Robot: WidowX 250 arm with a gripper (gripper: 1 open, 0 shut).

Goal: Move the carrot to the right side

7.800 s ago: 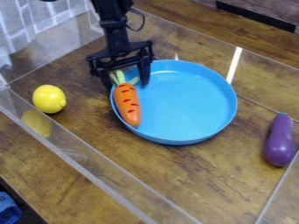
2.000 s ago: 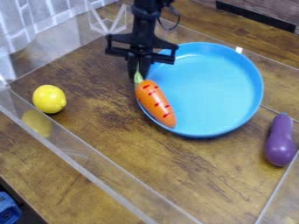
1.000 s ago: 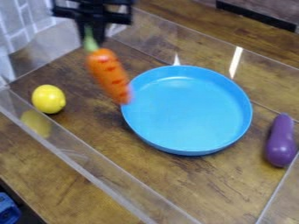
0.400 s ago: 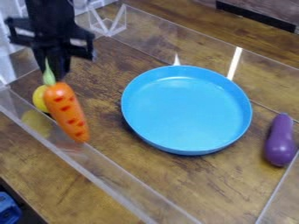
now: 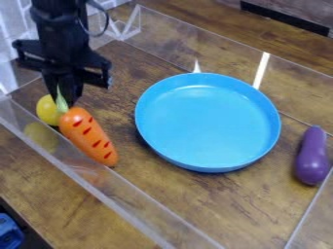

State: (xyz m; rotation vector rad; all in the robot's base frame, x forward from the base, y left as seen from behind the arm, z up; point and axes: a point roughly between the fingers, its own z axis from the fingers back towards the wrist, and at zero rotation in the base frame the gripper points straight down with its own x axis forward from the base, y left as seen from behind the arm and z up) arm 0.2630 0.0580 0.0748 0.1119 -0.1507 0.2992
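One grasp done: gripper closed on carrot by its green top, hanging left of blue plate, near lemon. Left to do, likely: lower, release. Nearly done, my guess.

Layout of the tabletop, seen from above at an angle.
The plate lies on the table near the middle of the view, with the eggplant to its right, well apart from it. The carrot is left of the plate, between it and the lemon, its leafy end toward the gripper. The lemon is at the far left, just beside the carrot's upper end and partly hidden. The clear wall runs diagonally across the near left, in front of the plate.
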